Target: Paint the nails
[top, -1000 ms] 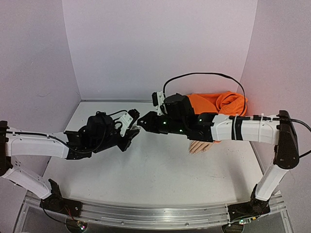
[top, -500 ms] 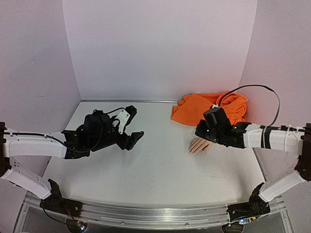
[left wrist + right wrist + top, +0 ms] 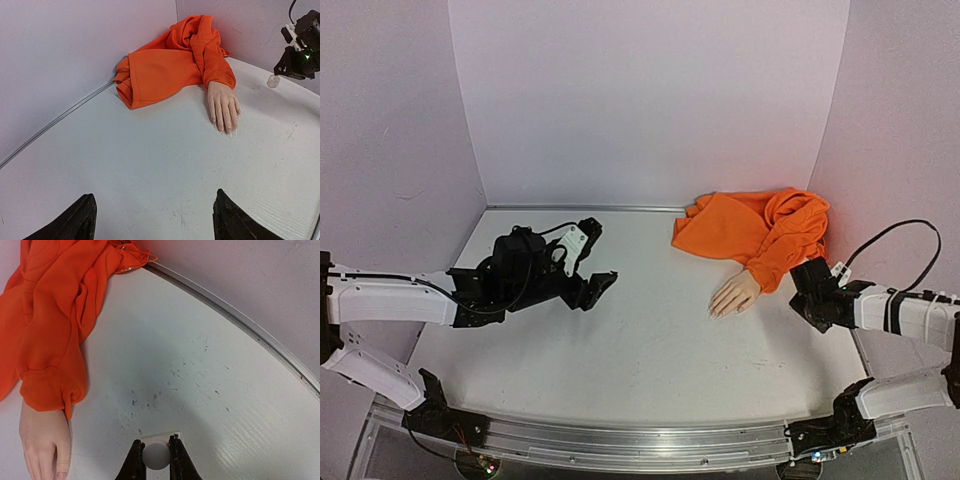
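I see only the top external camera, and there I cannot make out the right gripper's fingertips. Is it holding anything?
Observer: Yes. In the right wrist view the right gripper is shut on a small clear bottle.
Operator: Thank you. Do the nails have any colour?
Observer: In the left wrist view the nails of the mannequin hand look long and pale, with no colour that I can see.
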{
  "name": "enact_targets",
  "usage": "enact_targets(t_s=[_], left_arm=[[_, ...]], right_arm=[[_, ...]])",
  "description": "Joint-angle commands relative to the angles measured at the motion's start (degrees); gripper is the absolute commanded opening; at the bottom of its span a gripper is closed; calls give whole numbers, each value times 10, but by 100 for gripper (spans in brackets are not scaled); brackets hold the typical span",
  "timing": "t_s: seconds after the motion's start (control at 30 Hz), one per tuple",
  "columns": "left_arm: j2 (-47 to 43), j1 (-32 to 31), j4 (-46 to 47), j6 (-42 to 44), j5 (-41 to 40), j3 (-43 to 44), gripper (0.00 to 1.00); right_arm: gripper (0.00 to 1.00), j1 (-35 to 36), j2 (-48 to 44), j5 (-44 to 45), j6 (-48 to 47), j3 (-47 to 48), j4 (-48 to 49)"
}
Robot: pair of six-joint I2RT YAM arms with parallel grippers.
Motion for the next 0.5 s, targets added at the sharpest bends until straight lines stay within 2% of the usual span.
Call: enact_targets(t_s=[0.0,0.3,0.47], left_arm=[[-10,4,26,-8,3,9,81],[-20,4,26,-15,0,2,81],[-21,4,26,-15,-2,3,81]], right_arm=[[0,-9,4,32,51,0,-11],[0,-12,57,51,137,-10,-36],[0,-12,71,52,148,-6,-39]])
